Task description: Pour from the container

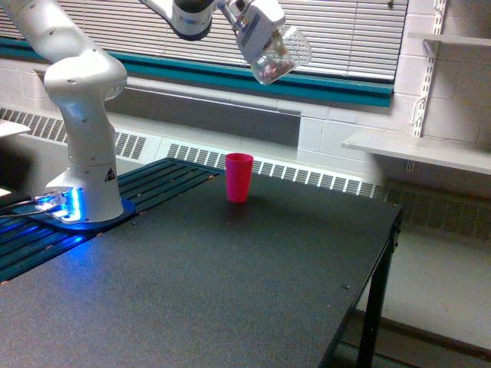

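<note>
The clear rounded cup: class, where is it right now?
The clear rounded cup is held tilted in the gripper, high in the exterior view, above the bright pink plastic cup.

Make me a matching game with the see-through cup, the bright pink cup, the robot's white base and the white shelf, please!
Things:
1. small clear rounded cup
2. bright pink plastic cup
3. robot's white base
4. white wall shelf

Places:
A. standing upright on the black table
B. at the exterior view's right, beyond the table
C. held tilted in the gripper, high up
D. at the exterior view's left, beside a blue glow

Pairs: 1-C, 2-A, 3-D, 4-B
</note>
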You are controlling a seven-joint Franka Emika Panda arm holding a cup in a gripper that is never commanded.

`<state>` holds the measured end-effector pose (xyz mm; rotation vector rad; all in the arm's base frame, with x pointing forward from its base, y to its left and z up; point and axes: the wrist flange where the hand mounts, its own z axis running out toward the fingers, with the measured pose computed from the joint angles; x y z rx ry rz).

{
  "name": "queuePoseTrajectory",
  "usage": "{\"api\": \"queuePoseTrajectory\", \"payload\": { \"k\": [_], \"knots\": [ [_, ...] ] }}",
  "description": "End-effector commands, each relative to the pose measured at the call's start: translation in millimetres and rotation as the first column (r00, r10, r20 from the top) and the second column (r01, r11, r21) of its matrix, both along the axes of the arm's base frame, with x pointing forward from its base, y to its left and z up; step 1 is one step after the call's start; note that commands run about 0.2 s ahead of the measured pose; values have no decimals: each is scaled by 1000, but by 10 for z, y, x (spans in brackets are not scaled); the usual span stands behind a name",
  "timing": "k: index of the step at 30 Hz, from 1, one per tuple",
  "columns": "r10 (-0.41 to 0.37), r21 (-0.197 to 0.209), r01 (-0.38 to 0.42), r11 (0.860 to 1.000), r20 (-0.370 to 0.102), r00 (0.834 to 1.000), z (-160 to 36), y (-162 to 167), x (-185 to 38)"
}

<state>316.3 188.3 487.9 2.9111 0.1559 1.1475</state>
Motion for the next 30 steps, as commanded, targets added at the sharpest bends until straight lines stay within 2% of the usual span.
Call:
{"api": "queuePoseTrajectory", "payload": {
  "k": [1, 10, 18, 30],
  "knots": [
    [18, -26, -19, 999, -17, 1000, -116, 89, -130],
    [88, -74, -92, 993, -49, 995, -323, 249, -325],
    [152, -91, -159, 983, -84, 985, -505, 408, -491],
    [197, -153, -217, 964, -132, 971, -751, 405, -613]
  ]
}}
